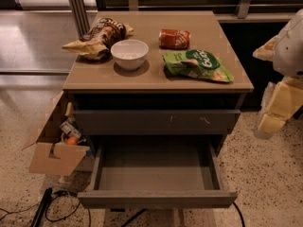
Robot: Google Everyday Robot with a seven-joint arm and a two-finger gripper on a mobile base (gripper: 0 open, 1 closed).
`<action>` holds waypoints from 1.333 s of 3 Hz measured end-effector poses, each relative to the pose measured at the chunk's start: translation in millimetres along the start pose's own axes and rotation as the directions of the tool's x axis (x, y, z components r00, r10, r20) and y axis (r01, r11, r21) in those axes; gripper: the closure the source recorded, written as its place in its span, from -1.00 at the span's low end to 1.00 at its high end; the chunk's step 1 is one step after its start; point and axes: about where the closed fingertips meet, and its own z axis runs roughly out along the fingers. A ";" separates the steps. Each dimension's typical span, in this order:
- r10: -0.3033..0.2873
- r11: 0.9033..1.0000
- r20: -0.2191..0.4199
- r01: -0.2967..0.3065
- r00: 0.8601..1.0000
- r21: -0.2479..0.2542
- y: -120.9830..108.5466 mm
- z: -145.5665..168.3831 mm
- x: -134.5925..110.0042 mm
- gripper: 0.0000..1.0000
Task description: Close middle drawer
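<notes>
The middle drawer (156, 198) is pulled far out of the grey-brown cabinet. Its plain flat front faces me at the bottom and its empty grey box interior (156, 167) is open to view. Above it sits a same-coloured drawer front with small pale scratches (156, 122), pushed in. My gripper (272, 122), pale cream and white, hangs at the right edge of the view. It is to the right of the cabinet, beside the scratched front, higher than the open drawer and apart from it.
The cabinet top (236, 82) holds a white bowl (129, 54), a brown snack bag (97, 37), a red can lying on its side (174, 38) and a green chip bag (199, 65). An open cardboard box (54, 157) stands left of the cabinet. Cables (57, 207) lie on the speckled floor.
</notes>
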 end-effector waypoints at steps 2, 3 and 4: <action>0.040 0.996 0.129 -0.028 0.991 -0.089 61.4 85.2 9.0 -0.69; 0.041 0.995 0.206 -0.021 0.978 -0.097 80.3 121.0 14.6 -0.22; 0.069 0.994 0.269 -0.043 0.961 -0.104 96.5 161.1 20.3 0.40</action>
